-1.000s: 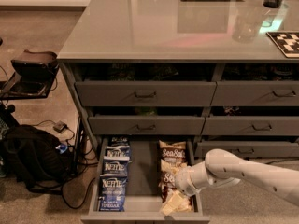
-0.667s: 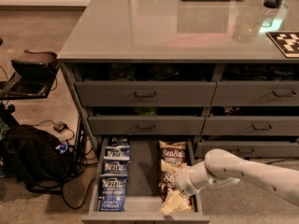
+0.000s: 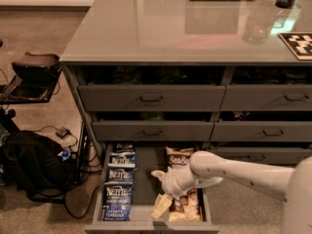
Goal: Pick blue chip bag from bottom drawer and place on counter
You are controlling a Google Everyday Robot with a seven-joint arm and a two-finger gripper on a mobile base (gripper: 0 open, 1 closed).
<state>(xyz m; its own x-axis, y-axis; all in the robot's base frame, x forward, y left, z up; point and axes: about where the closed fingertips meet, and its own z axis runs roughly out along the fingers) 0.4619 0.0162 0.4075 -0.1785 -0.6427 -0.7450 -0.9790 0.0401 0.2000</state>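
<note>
Hanging spread, empty, over brown-and-cream snack bags [image 3: 179,160], the pale tool [image 3: 160,191] is moving left off those, toward the dark-blue crinkly chip bag [image 3: 117,200].

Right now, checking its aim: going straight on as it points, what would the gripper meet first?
Likely a blue chip bag in the bottom drawer's left column. The gripper, low inside the drawer, points left across bare floor. Depth is unclear.
</note>
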